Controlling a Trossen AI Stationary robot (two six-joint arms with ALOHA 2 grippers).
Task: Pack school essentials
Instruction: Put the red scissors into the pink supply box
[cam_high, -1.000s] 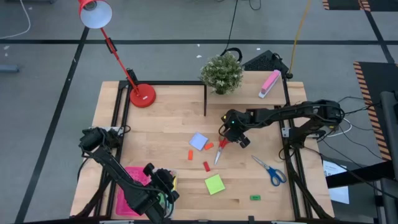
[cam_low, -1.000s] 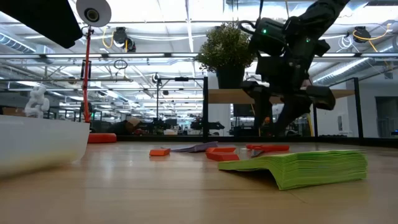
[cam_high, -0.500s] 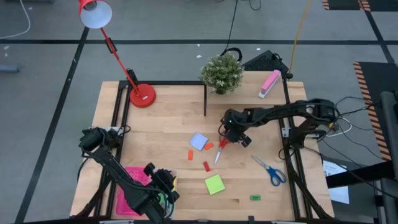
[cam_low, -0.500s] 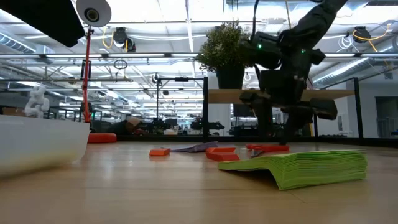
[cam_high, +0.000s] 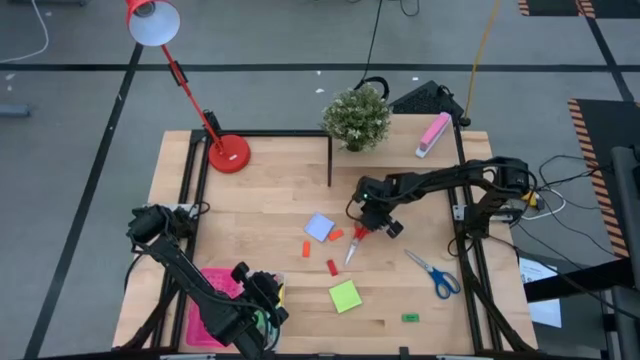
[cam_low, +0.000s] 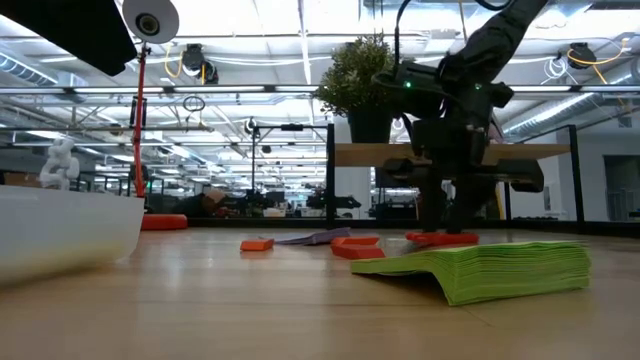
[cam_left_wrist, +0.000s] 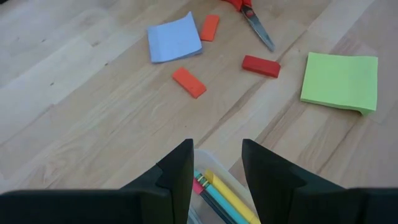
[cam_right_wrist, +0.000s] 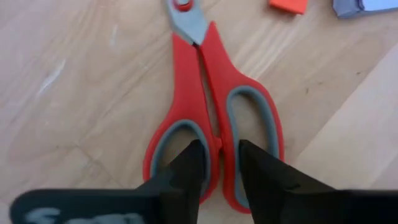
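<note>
Red-handled scissors (cam_high: 354, 240) lie flat mid-table, blades toward the near edge. My right gripper (cam_high: 368, 226) is low over their handles (cam_right_wrist: 205, 93), slightly open, one fingertip over each finger loop and the loops' inner bars between them. On the wood lie a pale-blue note pad (cam_high: 319, 227), a green note pad (cam_high: 345, 296), small red and orange blocks (cam_high: 332, 267), a tiny green block (cam_high: 410, 318) and blue-handled scissors (cam_high: 435, 273). My left gripper (cam_left_wrist: 217, 168) waits open at the near left, above a clear holder of pens (cam_left_wrist: 217, 190). My right gripper comes at the red scissors' handles from above, pointing down. One fingertip (cam_right_wrist: 194, 155) stands over each loop, astride the inner bars (cam_right_wrist: 214, 134). Whether the fingers touch the handles, I cannot tell. The scissors lie flat on the table.
A pink tray (cam_high: 212, 300) sits at the near left beside the left arm. At the far side stand a potted plant (cam_high: 357, 117), a red lamp's base (cam_high: 229, 153) and a pink-and-white block (cam_high: 433, 134). A dark upright post (cam_high: 330, 160) stands beside the plant.
My right gripper has come down and a little toward the table's near edge, onto the red scissors' handles. The scissors and the other items lie where they were.
</note>
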